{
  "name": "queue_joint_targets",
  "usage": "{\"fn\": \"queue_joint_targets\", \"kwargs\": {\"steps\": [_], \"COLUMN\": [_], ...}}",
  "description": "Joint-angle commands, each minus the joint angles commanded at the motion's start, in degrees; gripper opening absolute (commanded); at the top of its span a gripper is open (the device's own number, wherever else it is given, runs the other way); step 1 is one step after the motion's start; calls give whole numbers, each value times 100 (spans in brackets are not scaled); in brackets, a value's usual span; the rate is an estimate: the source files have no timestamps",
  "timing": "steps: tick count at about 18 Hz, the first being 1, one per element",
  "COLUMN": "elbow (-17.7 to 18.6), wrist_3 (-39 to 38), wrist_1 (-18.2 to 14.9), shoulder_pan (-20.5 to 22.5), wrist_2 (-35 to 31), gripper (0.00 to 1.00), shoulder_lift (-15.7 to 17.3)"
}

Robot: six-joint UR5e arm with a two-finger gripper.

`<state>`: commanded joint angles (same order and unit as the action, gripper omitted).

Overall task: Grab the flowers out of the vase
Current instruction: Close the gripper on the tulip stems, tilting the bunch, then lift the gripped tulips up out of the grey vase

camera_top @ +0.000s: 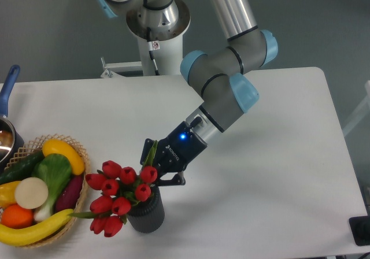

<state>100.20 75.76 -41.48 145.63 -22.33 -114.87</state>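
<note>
The flowers [118, 196], a bunch of red tulip buds with green stems and leaves, lean left out of the vase [147, 214], a short dark grey ribbed cylinder near the table's front edge. My gripper [151, 175] reaches down from the upper right into the right side of the bunch, just above the vase's mouth. Its black fingers look closed around the stems there, with one long green leaf pressed up against the gripper body. The buds hide the fingertips.
A wicker basket [79, 155] of fruit and vegetables stands at the left, close beside the flowers. A pot with a blue handle [8, 88] is at the far left edge. The robot's base [157, 28] rises at the back of the white table [277, 172].
</note>
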Motion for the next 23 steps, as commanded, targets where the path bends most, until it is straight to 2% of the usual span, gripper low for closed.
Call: {"fn": "queue_joint_targets", "kwargs": {"steps": [3, 8, 11, 15, 18, 23], "elbow": [-9, -70, -88, -149, -246, -474], "wrist_3": [-183, -308, -308, -562, -633, -870], "wrist_1": [0, 0, 0, 0, 0, -9], "shoulder_pan": [44, 79, 167, 176, 176, 176], "wrist_2": [89, 150, 466, 537, 826, 862], "gripper": [15, 15, 15, 15, 15, 15], "shoulder_lift": [193, 211, 211, 325, 325, 369]}}
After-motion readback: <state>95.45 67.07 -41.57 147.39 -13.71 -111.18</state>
